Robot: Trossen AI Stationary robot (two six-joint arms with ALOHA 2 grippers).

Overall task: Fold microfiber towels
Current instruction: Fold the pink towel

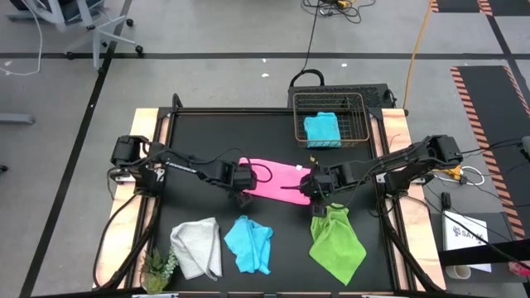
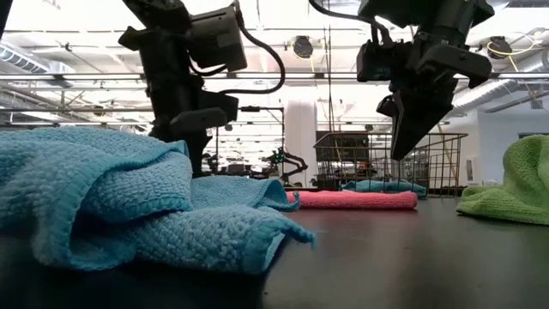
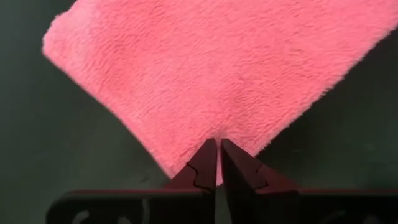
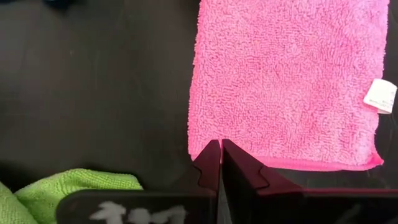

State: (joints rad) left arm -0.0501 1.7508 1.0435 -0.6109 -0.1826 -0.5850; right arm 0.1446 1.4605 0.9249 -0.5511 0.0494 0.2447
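A pink towel (image 1: 273, 178) lies folded and flat at the middle of the black table. My left gripper (image 3: 219, 146) stands shut over the towel's near left corner (image 3: 180, 163). In the low view its fingertips are hidden behind a crumpled light blue towel (image 2: 129, 202). My right gripper (image 4: 221, 146) is shut over the pink towel's near right edge. The low view shows the right gripper (image 2: 401, 153) well above the pink towel (image 2: 356, 199), touching nothing. My left gripper points down at the pink towel's near left corner (image 3: 186, 155) with its fingers together. Whether it touches the cloth I cannot tell, because the blue towel hides the fingertips in the low view. The towel lies flat on the table.
Along the near edge lie a white-grey towel (image 1: 197, 247), the light blue towel (image 1: 248, 244) and a lime green towel (image 1: 335, 240). A small plant (image 1: 159, 269) stands at the near left corner. A wire basket (image 1: 330, 103) at the far right holds another light blue towel (image 1: 321, 130).
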